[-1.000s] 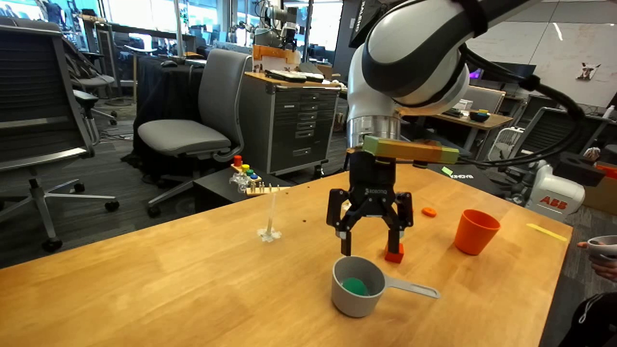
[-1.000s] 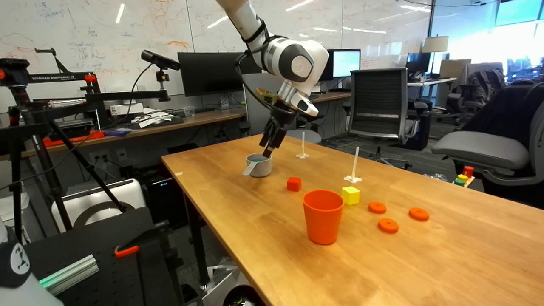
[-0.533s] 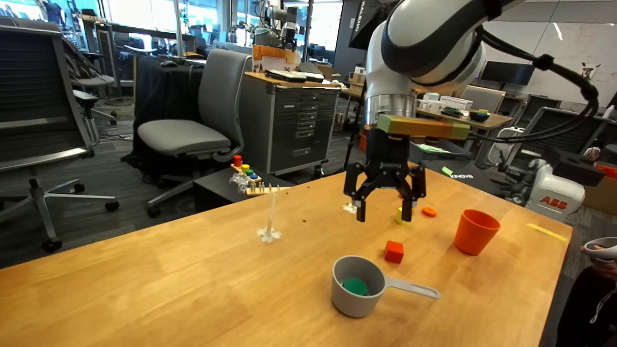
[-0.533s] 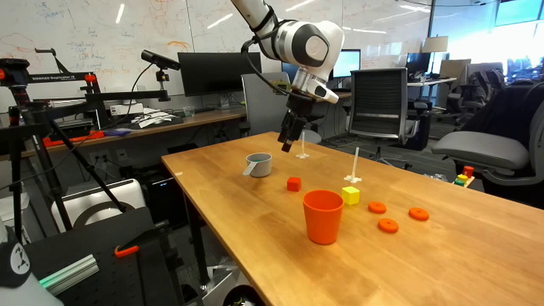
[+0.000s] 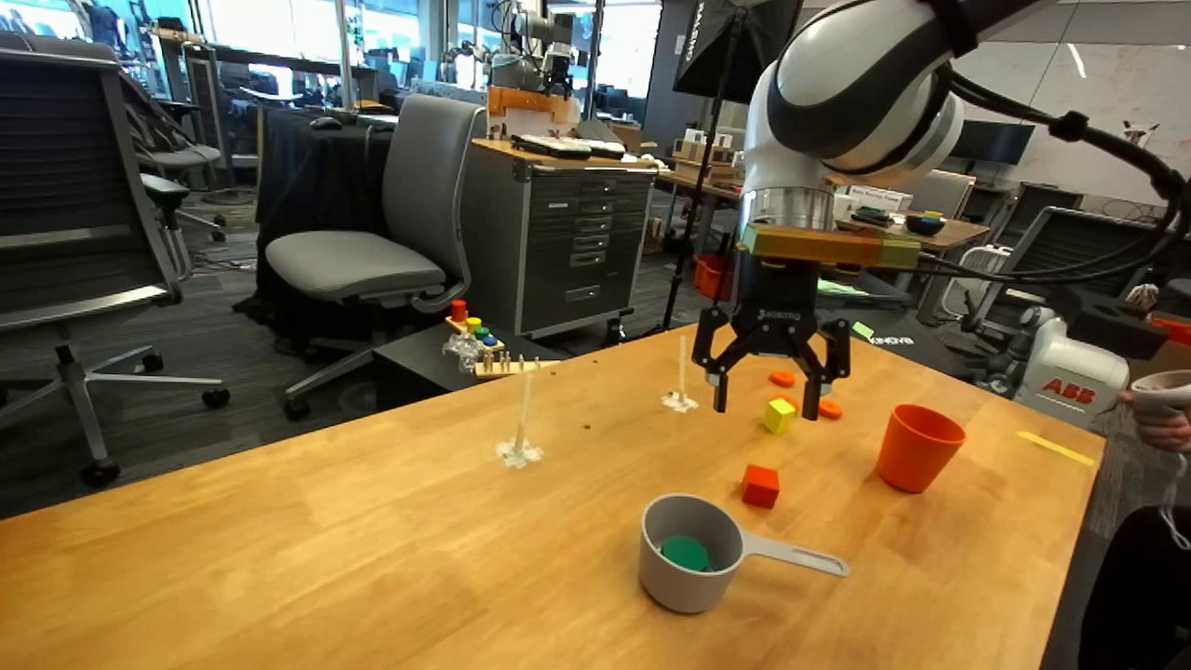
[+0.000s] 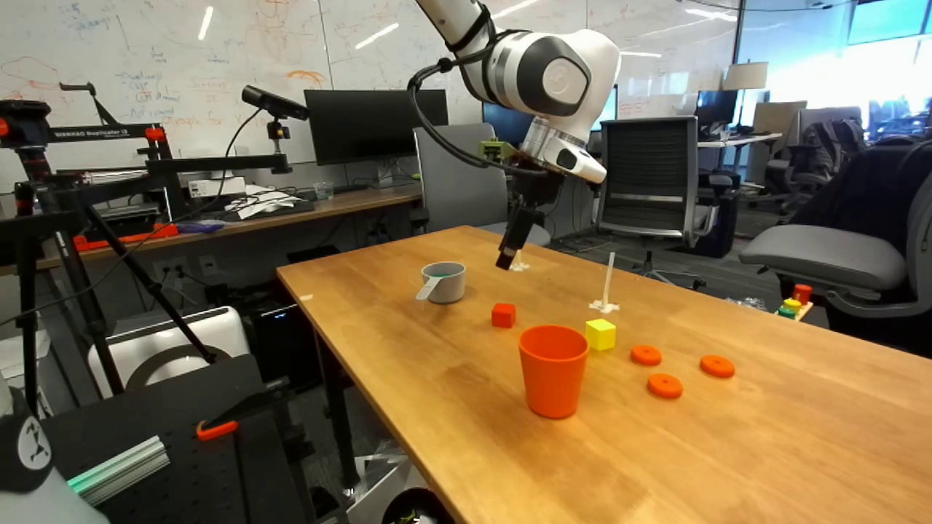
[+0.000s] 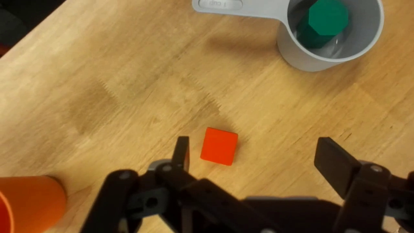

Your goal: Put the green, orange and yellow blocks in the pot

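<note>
Robot arm, upper right of the frame: white and rounded with dark bands, silver collar, black cables; black gripper lettered ROBOTIQ.

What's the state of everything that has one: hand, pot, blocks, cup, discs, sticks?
hand: open, holding nothing
pot: upright, open on top
green block: inside the pot
orange block: on the table, outside the pot
yellow block: on the table, outside the pot
orange cup: upright, inner bottom hidden
orange discs: three, lying flat
white sticks: two, standing upright
</note>
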Robot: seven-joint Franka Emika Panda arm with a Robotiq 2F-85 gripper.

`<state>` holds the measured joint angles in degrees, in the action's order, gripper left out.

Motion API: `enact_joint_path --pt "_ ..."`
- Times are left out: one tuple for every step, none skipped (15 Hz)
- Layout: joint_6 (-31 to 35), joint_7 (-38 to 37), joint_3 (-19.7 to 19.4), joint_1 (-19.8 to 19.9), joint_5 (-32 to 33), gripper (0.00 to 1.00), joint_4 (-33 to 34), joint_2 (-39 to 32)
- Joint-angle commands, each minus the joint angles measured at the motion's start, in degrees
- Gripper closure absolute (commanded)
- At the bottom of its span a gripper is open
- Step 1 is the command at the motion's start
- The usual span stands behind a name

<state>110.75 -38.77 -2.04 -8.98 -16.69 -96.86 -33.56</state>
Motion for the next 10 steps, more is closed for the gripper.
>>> enact_joint_path --pt "-0.02 -0.47 0.82 0.68 0.36 0.00 -0.06 0.10" --pt "2.84 -1.20 1.30 1.12 -2.16 0.00 -0.65 0.13" --pt "5.01 -1.68 1.21 0.81 -2.40 0.00 -1.14 -0.37" --pt "7.35 -1.76 1.51 0.97 -3.55 0.00 -1.26 -1.56" --pt "9.56 -2.03 1.72 1.06 -4.71 0.00 -1.49 -2.41" --pt "11.55 -2.12 1.88 0.94 -5.35 0.00 -1.72 -3.43" --pt "12.41 -2.46 2.16 1.04 -6.16 0.00 -1.56 -4.55" --pt "12.68 -3.18 2.42 1.15 -7.10 0.00 -1.38 -5.51" --pt "13.17 -4.01 2.64 1.17 -8.05 0.00 -1.40 -6.23" --pt "13.18 -5.43 2.79 1.13 -8.98 0.00 -1.58 -6.51"
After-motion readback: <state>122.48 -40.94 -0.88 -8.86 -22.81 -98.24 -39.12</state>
